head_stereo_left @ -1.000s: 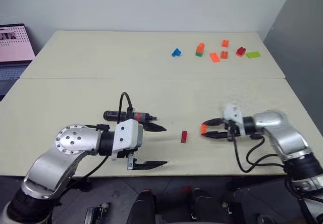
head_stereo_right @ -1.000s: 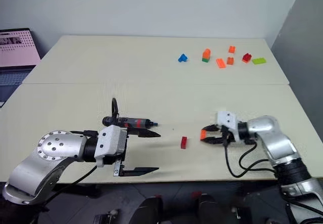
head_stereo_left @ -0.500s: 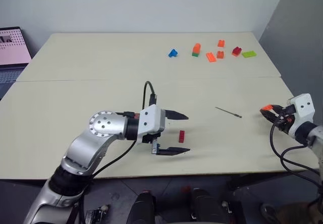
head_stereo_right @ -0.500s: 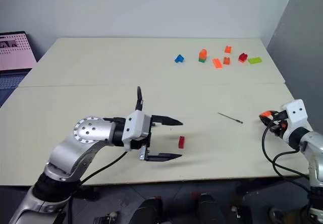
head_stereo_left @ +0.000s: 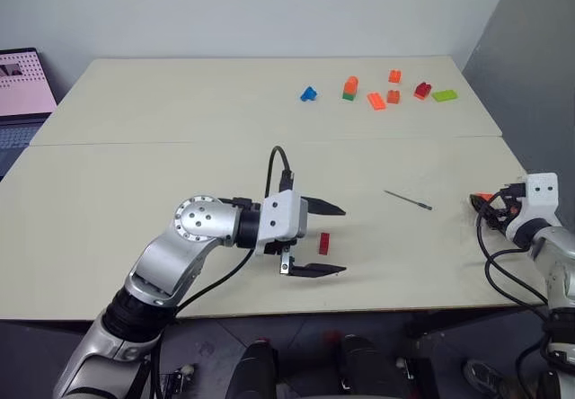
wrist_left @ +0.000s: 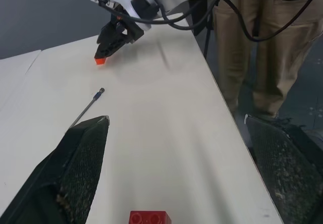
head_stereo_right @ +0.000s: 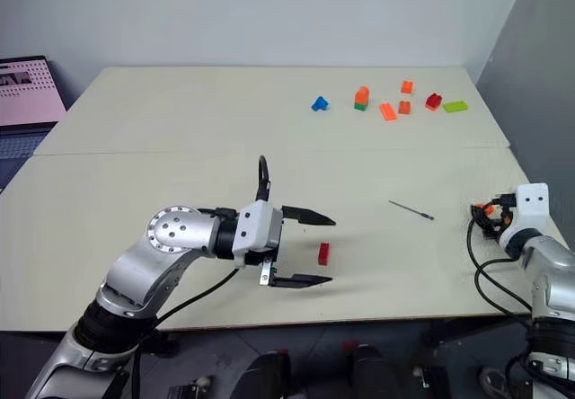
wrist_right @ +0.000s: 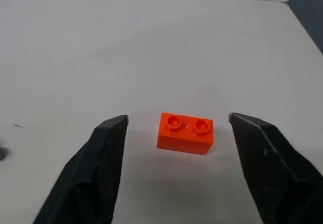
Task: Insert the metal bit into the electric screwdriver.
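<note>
Metal bit [head_stereo_left: 407,200]: thin, stiff, light, likely slippery; flat on table [head_stereo_left: 135,183]. Pinch mid-shaft. Left gripper [head_stereo_left: 328,239] and right gripper [wrist_right: 176,143] both spread, empty.

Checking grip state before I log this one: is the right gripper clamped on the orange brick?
No. In the right wrist view the orange brick lies on the table between the right gripper's spread fingers, touching neither.

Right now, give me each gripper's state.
Left gripper: open, holding nothing, a small red brick on the table below its fingers.
Right gripper: open, an orange brick lying free between its fingers.
</note>
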`<action>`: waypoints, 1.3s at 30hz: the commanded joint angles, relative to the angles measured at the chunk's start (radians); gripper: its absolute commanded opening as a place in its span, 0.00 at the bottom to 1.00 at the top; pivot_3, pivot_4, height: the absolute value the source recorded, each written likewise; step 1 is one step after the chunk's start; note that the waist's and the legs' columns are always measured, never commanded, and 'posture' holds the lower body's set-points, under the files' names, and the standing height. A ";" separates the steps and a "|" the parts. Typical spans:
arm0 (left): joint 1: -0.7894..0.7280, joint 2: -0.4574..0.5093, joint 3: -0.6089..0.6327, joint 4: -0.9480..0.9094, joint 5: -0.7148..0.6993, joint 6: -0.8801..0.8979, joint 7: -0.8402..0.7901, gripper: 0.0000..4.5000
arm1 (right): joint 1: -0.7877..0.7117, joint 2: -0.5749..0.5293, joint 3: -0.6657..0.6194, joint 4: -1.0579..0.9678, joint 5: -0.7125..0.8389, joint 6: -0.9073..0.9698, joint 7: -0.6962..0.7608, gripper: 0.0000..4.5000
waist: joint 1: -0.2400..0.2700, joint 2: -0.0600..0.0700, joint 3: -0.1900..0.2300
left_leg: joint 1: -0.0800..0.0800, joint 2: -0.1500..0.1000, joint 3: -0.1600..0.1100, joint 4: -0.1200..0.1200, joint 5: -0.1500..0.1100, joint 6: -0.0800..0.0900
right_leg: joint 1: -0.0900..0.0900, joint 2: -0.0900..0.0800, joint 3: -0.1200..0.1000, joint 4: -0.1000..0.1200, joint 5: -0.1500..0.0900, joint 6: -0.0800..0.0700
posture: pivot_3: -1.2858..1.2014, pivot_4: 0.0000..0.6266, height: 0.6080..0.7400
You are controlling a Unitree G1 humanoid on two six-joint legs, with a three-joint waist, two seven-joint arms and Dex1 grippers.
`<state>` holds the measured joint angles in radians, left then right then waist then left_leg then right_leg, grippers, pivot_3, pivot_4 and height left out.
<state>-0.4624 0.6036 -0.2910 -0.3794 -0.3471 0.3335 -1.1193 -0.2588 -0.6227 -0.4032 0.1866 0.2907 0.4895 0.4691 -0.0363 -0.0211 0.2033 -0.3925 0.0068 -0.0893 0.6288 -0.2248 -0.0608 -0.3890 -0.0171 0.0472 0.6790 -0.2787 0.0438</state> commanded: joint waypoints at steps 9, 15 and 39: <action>0.100 0.191 0.147 -0.039 -0.022 -0.027 -0.066 1.00 | 0.184 -0.197 0.018 -0.410 0.157 0.017 0.347 0.99 | -0.004 0.000 0.000 | 0.000 0.001 0.000 -0.001 0.000 0.000 | 0.000 0.001 0.000 0.000 0.000 0.000 | 0.52 0.24 1.00; 0.202 0.321 0.221 0.003 0.028 -0.121 -0.112 1.00 | 0.174 -0.234 0.265 -0.593 0.126 -0.010 0.464 0.99 | -0.009 0.000 0.000 | 0.001 0.003 0.000 -0.001 0.000 0.000 | 0.000 0.002 0.000 -0.001 -0.003 -0.004 | 0.52 0.24 1.00; 0.332 0.282 0.290 -0.041 -0.040 -0.172 -0.082 1.00 | -0.154 0.114 0.744 -0.243 -0.096 -0.177 0.511 0.73 | 0.004 -0.001 0.001 | -0.005 0.004 -0.002 -0.001 0.000 0.000 | -0.006 0.002 -0.004 0.000 0.000 -0.002 | 0.52 0.24 1.00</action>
<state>-0.1214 0.8951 -0.0203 -0.3998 -0.3546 0.1680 -1.2050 -0.4114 -0.5056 0.3643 -0.0370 0.1961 0.3472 0.9647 -0.0318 -0.0220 0.2039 -0.3974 0.0106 -0.0915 0.6281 -0.2250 -0.0609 -0.3945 -0.0149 0.0436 0.6787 -0.2792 0.0416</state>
